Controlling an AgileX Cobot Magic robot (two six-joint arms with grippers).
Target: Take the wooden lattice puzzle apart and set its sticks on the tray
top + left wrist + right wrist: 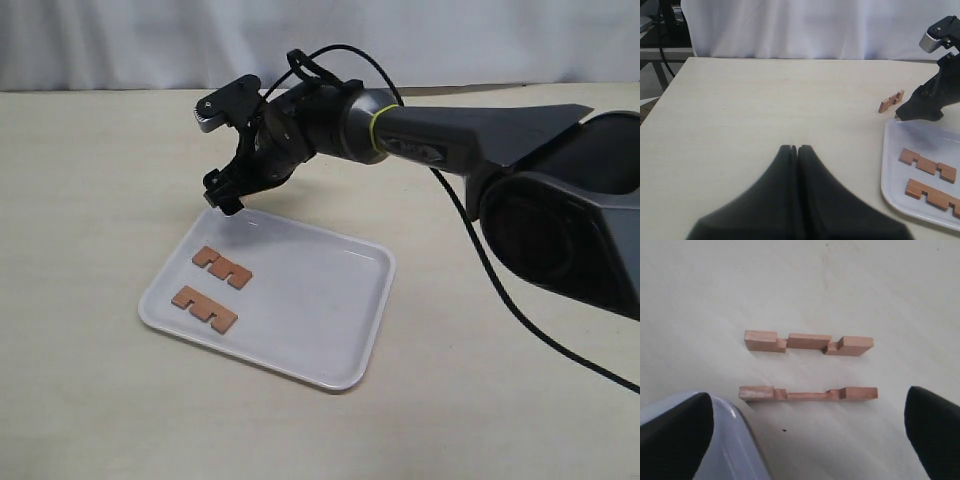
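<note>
No interlocked lattice shows, only loose sticks. Two notched reddish-brown sticks [222, 267] [204, 308] lie flat on the white tray [340, 383]. Two more sticks [809, 342] [807, 393] lie side by side on the table just past the tray's corner [735, 450]. My right gripper [225, 195] hangs open above that corner, the nearer stick lying just beyond its fingertips [807, 410], and it holds nothing. In the exterior view its arm hides the table sticks. My left gripper [795, 148] is shut and empty, high over bare table left of the tray [890, 170].
The table is pale wood with a white curtain behind it. The right arm's black cable [480, 260] trails over the table right of the tray. From the left wrist view the table sticks [891, 101] lie beside the right gripper [920, 112].
</note>
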